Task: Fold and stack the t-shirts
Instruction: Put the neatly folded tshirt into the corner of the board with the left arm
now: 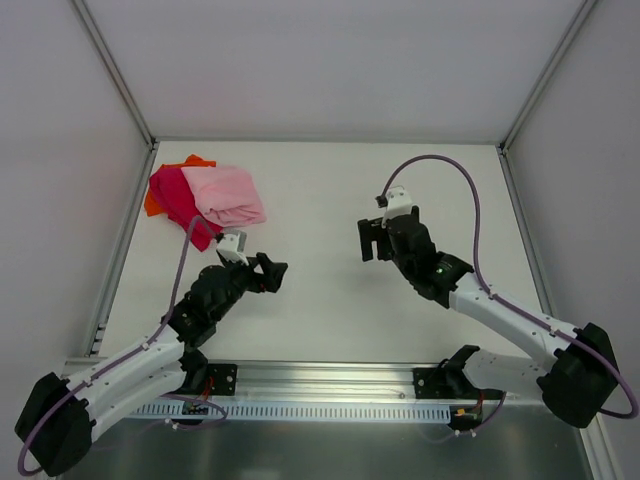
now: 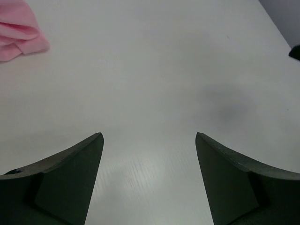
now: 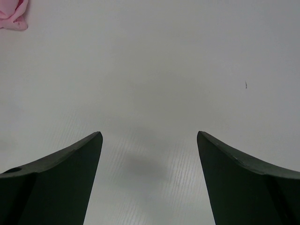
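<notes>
White worktop [image 1: 330,200] is enclosed by pale panels. Both end effectors are held over it with fingers apart and nothing gripped. The left end effector [image 1: 272,272] is nearer the t-shirts, which are piled up and to its left in the far corner. The right end effector [image 1: 372,240] is well apart from them. The light pink t-shirt [image 1: 228,195] is laid on top of the magenta t-shirt [image 1: 175,195]. The orange t-shirt [image 1: 150,206] is mostly covered, so its long axis cannot be told.

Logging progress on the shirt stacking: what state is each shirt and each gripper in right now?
Light pink shirt: loosely folded, on top of the pile.
Magenta shirt: under the pink one, edges sticking out.
Orange shirt: at the bottom, mostly hidden.
Left gripper: open, holding nothing.
Right gripper: open, holding nothing.
</notes>
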### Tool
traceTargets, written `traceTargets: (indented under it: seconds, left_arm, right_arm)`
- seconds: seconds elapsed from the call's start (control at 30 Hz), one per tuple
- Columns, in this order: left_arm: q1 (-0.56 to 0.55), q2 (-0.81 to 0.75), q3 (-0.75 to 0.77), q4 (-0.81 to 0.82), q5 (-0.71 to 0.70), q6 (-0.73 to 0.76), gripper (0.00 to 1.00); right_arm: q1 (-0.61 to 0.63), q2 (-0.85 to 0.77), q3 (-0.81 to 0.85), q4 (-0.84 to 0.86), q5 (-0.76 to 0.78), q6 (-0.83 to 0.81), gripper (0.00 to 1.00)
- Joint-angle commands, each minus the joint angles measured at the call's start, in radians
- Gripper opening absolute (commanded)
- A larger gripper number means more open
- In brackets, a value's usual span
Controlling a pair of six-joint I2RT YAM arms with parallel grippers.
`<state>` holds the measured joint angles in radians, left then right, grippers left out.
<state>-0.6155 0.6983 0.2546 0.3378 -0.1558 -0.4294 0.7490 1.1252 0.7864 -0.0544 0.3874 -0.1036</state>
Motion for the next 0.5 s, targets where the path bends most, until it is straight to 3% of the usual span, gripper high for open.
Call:
traceTargets:
  seconds: [0.0,0.13,0.47]
  left_arm:
    - [-0.113,0.032,-0.029,0.200,-0.103,0.124,0.80]
    - [-0.193,0.090,-0.061,0.268,-0.209,0.184,0.79]
    - [-0.205,0.076,-0.095,0.282,-0.206,0.196,0.79]
  right_arm:
    - [0.009,-0.002,0.004,0.123,0.056,-0.033,0.87]
    - [0.039,0.048,0.053,0.102,0.108,-0.064,0.87]
    - [0.072,0.073,0.063,0.120,0.163,-0.093,0.87]
